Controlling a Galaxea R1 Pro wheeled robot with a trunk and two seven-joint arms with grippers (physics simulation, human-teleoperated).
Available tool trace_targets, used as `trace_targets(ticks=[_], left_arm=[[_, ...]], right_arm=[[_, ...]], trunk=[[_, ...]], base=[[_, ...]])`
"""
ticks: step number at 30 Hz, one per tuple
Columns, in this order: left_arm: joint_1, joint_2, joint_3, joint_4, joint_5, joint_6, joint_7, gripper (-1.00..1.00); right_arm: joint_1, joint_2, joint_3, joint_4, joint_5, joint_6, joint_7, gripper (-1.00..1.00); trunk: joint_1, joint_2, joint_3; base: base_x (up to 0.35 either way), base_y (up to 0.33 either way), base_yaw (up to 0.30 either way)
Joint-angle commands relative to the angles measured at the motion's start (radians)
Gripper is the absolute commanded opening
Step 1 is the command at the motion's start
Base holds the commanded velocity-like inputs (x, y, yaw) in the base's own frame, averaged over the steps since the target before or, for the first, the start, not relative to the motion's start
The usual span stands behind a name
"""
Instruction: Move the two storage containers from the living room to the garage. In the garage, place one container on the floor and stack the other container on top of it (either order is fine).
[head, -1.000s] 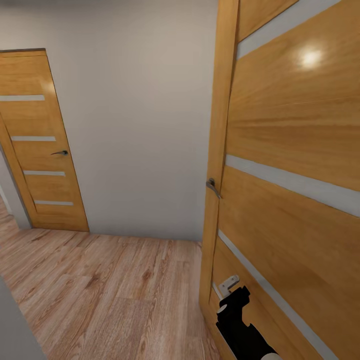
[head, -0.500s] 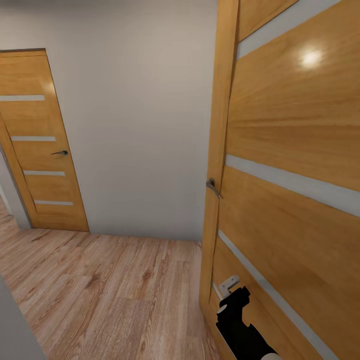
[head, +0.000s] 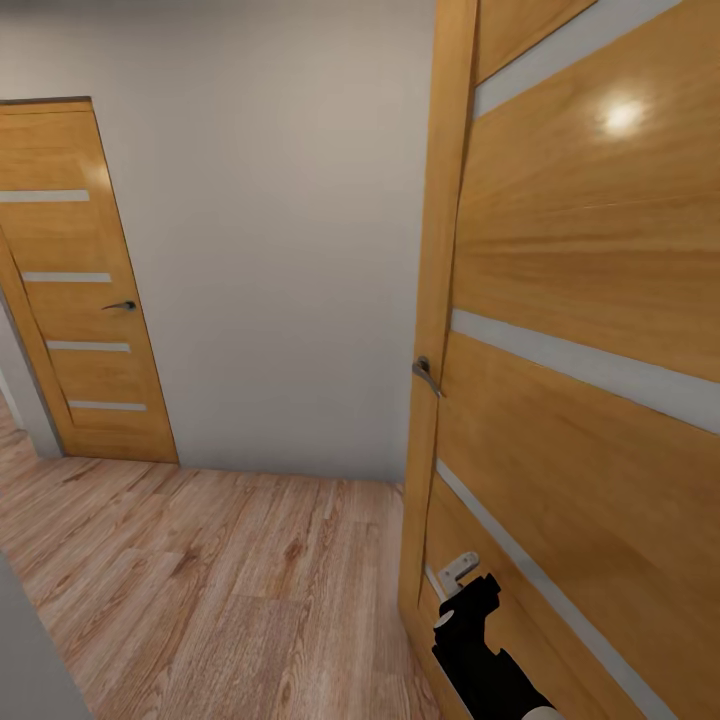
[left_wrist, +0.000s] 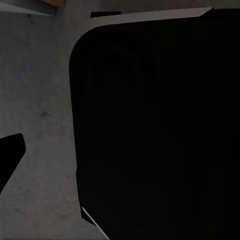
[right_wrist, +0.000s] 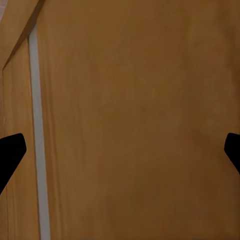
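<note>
I see my right gripper (head: 470, 590) wide open, close to a wooden door (head: 590, 350). I can't tell about my left gripper (left_wrist: 10, 155)

You face a tall honey-coloured wooden door (head: 590, 330) with pale grey horizontal inlay strips, filling the right of the head view at close range. A small dark metal lever handle (head: 426, 374) sits on its left edge, and a small pale grey part of your right arm sits lower down in front of its face. To the left stands a plain off-white wall (head: 280, 250). Further left you see a second, matching wooden door (head: 80, 290), closed, with its own dark lever handle (head: 121, 306). Light wood-plank flooring (head: 210, 590) runs between them. The right wrist view shows the near door's panel and one pale strip (right_wrist: 39, 145).
</note>
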Motion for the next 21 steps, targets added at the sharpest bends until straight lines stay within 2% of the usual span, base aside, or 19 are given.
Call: trace_targets(ticks=[1, 11, 21], left_arm=[[0.000, 0.000, 0.000, -0.001, -0.001, 0.001, 0.000, 1.00], [0.000, 0.000, 0.000, -0.001, 0.000, 0.000, 0.001, 1.00], [-0.001, 0.000, 0.000, -0.001, 0.000, 0.000, 0.004, 1.00]], right_arm=[[-0.001, -0.001, 0.001, 0.000, 0.006, 0.009, -0.003, 1.00], [-0.001, -0.001, 0.001, 0.000, 0.006, 0.009, -0.003, 1.00], [-0.001, -0.001, 0.007, -0.002, 0.012, 0.010, -0.013, 1.00]], trunk=[[0.000, -0.001, -0.001], [0.000, -0.001, -0.001], [0.000, -0.001, -0.001]], base=[[0.000, 0.000, 0.000], [0.006, 0.000, 0.000], [0.223, 0.000, 0.000]])
